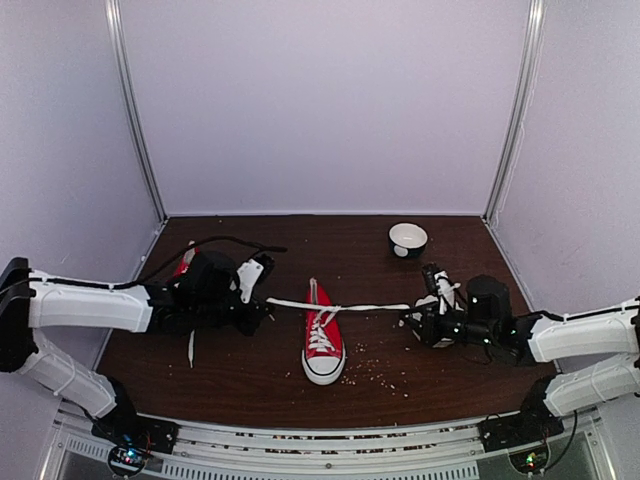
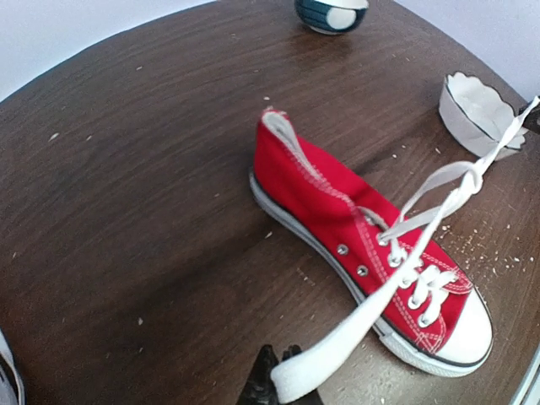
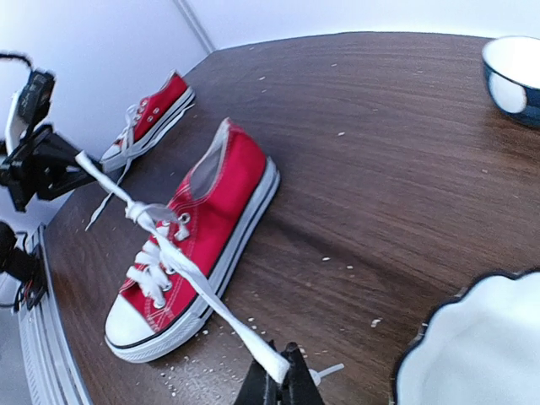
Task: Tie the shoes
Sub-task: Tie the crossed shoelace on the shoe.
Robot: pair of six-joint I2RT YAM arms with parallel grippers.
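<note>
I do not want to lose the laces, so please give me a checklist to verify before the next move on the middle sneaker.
1. Left pincer shut on the left lace end: ok.
2. Right pincer shut on the right lace end: ok.
3. First knot formed: ok.
4. First knot seated on the red sneaker: not ok, it hangs above.
5. Red sneaker upright on its sole: ok.

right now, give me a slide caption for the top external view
Left gripper and right gripper hold the white laces of a red sneaker taut to opposite sides
</note>
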